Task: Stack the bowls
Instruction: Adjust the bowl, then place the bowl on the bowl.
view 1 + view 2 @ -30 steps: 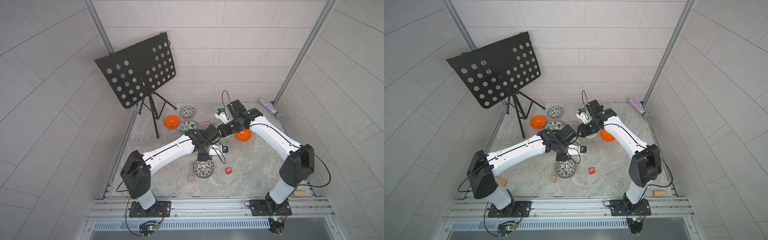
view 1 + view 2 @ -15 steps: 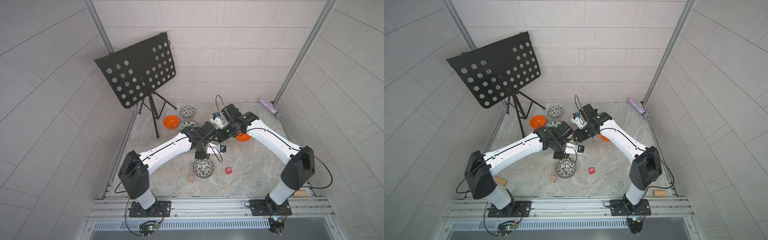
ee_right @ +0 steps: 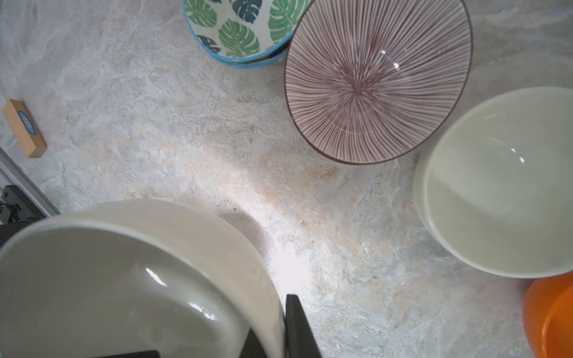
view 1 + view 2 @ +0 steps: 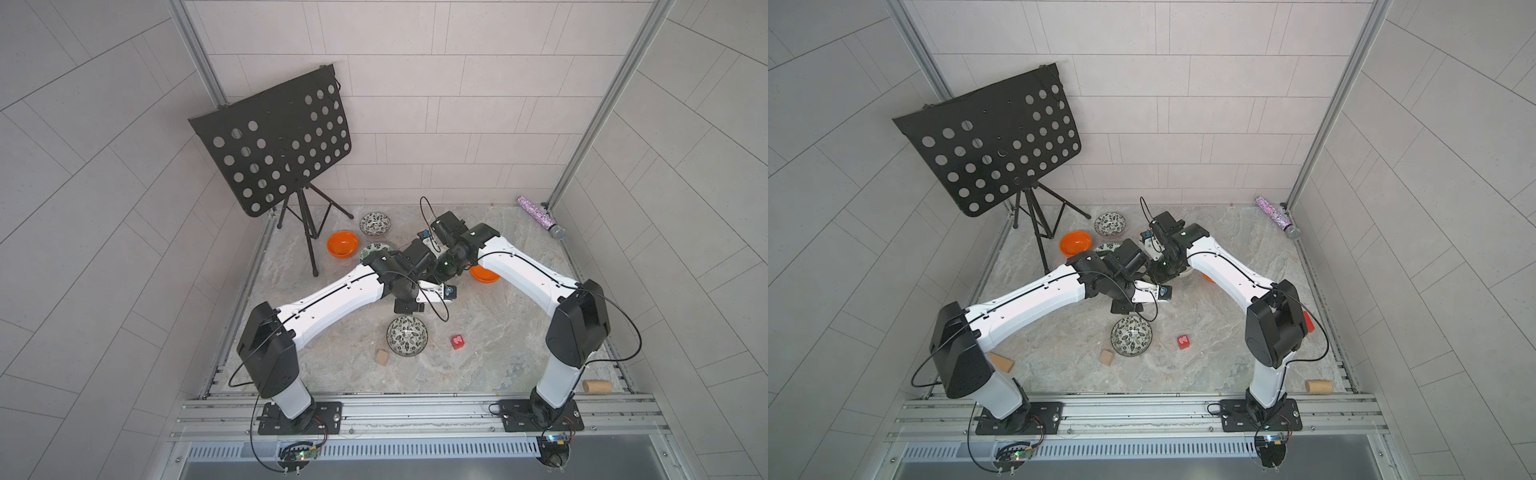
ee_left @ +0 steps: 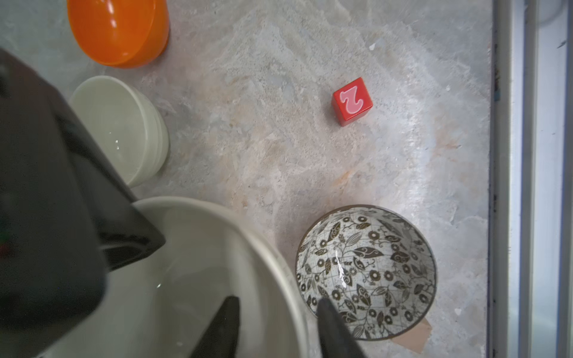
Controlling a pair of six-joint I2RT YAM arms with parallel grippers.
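Working over the marble table [image 4: 498,332], I hand a cream bowl [image 3: 124,279] across; its twin [image 3: 496,186] rests near. My right claw [image 3: 276,325] pinches the rim; my left claw [image 5: 276,310] is spread astride the opposite rim, gripping nothing. Next, I judge: left backs clear, right nests bowl into twin.

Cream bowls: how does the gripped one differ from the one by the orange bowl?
The right pincer clamps the held cream bowl by its rim; no pincer touches the free cream bowl. The patterned bowl neighbours the held cream bowl; the orange bowl neighbours the free cream bowl. Both cream, empty, mouth up.
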